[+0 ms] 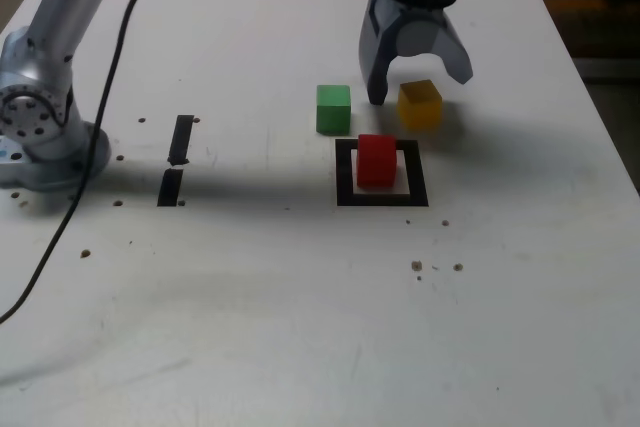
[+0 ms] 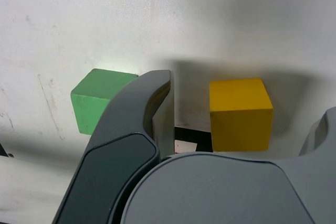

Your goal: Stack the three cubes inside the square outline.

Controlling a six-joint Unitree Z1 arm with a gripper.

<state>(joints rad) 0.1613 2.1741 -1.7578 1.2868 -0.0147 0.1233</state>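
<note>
The red cube (image 1: 376, 159) stands inside the square outline (image 1: 382, 197) of black tape. Just behind the outline, at its left in the exterior view, sits the green cube (image 1: 333, 109) (image 2: 97, 98). The yellow cube (image 1: 420, 104) (image 2: 240, 114) rests on the table behind the outline's right half. My gripper (image 1: 420, 87) (image 2: 247, 98) is open and low over the table, with the yellow cube between its two fingers. One finger (image 2: 157, 108) stands between the green and yellow cubes, with a gap to the yellow one. A corner of the outline (image 2: 191, 135) shows in the wrist view.
Two short black tape strips (image 1: 180, 139) (image 1: 171, 187) lie at the exterior view's left. The arm's base (image 1: 40, 127) stands at the far left, with a black cable (image 1: 100, 117) trailing across the white table (image 1: 300, 327). Small specks (image 1: 417, 266) lie in front of the outline.
</note>
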